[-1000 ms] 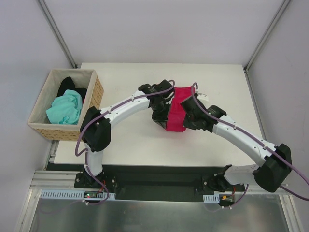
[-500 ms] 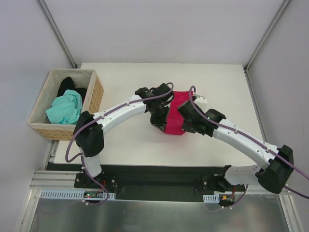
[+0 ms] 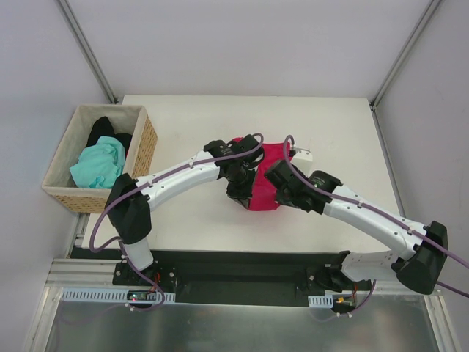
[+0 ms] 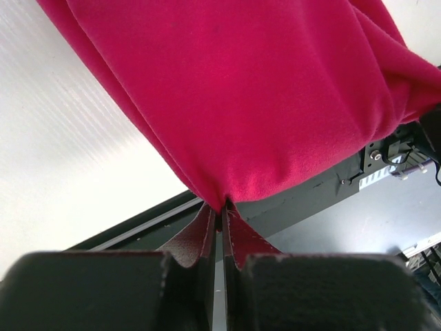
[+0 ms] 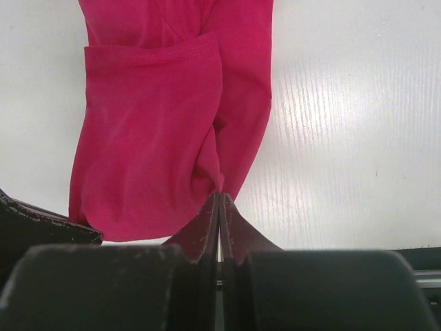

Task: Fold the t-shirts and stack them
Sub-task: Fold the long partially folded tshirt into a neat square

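Note:
The crimson t-shirt (image 3: 265,176) hangs bunched between my two grippers over the middle of the table. My left gripper (image 3: 239,192) is shut on its near left edge; in the left wrist view (image 4: 221,207) the jaws pinch a fold of the crimson cloth (image 4: 262,96). My right gripper (image 3: 282,192) is shut on its near right edge; in the right wrist view (image 5: 220,195) the jaws pinch the cloth (image 5: 151,138), which drapes down to the table. The mint-green t-shirt (image 3: 99,164) and the black t-shirt (image 3: 105,131) lie crumpled in the basket.
The tan wicker basket (image 3: 145,141) stands at the table's left edge. A white part of my right gripper shows at the crimson shirt's far right. The white table (image 3: 337,132) ends at a black rail near the arm bases.
Both grippers have drawn the crimson t-shirt a little toward the near edge of the table.

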